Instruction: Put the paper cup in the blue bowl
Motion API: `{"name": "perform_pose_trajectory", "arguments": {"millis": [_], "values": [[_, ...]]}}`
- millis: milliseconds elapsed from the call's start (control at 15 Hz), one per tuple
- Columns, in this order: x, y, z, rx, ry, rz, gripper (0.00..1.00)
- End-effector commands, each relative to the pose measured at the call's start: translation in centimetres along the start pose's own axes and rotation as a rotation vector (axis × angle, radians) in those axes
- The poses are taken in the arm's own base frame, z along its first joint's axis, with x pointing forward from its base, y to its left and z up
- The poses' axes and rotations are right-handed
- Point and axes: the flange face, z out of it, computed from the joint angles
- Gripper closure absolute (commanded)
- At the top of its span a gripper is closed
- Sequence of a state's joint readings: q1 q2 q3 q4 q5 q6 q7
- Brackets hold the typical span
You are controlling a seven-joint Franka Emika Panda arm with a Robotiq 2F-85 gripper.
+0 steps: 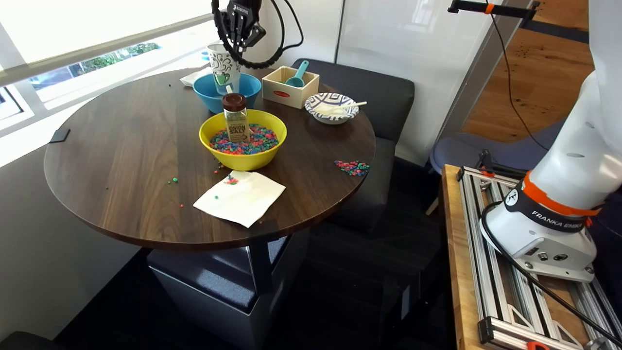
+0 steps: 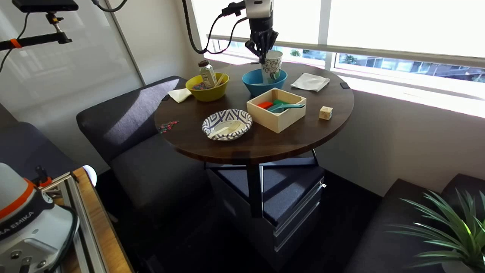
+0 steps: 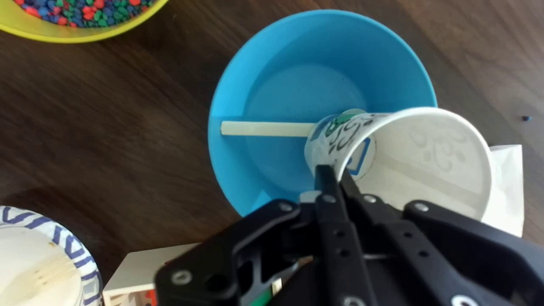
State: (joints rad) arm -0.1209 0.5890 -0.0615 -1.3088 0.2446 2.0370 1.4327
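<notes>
Cup (image 3: 408,159), paper, printed: lower part within the blue bowl (image 3: 293,93), mouth above the bowl's rim; whether its base rests on the bottom cannot be told. Gripper (image 3: 335,175): narrow, pinching the wall at the lip, one finger inside, one out. Handling, by judgement: light, springy, easily creased; best taken at the stiffer lip, gently.

Paper cup (image 1: 224,73) extends into bowl (image 1: 207,96) beside box (image 1: 292,97).
</notes>
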Motion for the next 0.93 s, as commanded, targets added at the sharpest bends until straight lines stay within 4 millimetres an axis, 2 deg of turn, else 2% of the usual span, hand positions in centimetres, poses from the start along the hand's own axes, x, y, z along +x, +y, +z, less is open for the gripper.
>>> {"name": "perform_pose_trajectory", "arguments": {"millis": [0,267,667,867], "values": [[-1.4,1.4,1.0,-0.016,0.000,0.016,0.99],[-2.0,2.0,1.1,-0.029,0.026,0.021,0.99],[-4.4,3.0,-2.0,0.097,0.032,-0.040,0.99],[-5.8,4.8,-2.2,-0.006,0.024,-0.053,0.99]]}}
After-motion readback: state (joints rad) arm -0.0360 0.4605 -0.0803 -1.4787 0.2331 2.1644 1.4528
